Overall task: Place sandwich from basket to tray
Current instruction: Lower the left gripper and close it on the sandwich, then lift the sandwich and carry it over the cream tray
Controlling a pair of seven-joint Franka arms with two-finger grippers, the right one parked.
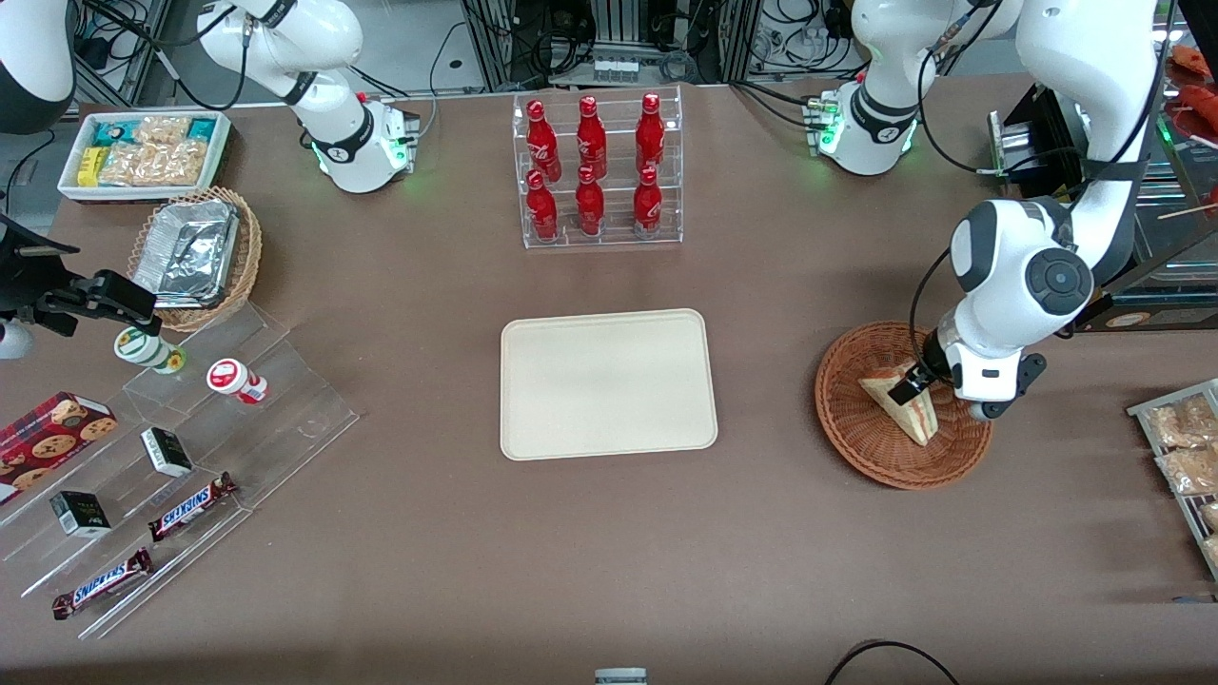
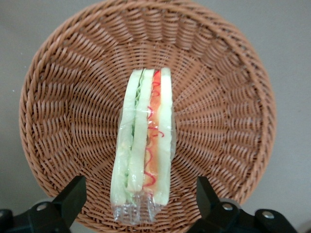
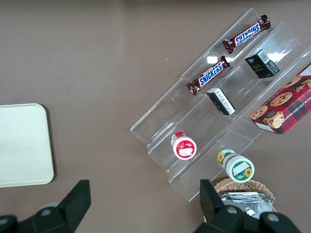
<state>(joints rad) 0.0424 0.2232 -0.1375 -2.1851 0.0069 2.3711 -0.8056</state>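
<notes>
Robot lab staged as snack shop: cola rack [image 1: 597, 171], Snickers bars [image 1: 190, 507]

"snickers" reads in white-edged blue letters on two brown candy bars [image 3: 246, 34] [image 3: 209, 75] lying on the clear stepped display stand [image 3: 194, 126]; the same word shows on those bars in the front view. the red cookie box [image 3: 286, 104] and the small dark cartons [image 3: 262, 64] carry print too small to read.

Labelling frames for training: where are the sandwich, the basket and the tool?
sandwich [image 2: 144, 145], left wrist view, cut edge.
basket [image 1: 861, 447], front view, woven rim.
tool [image 2: 138, 194], left wrist view, open, astride the sandwich.
</notes>
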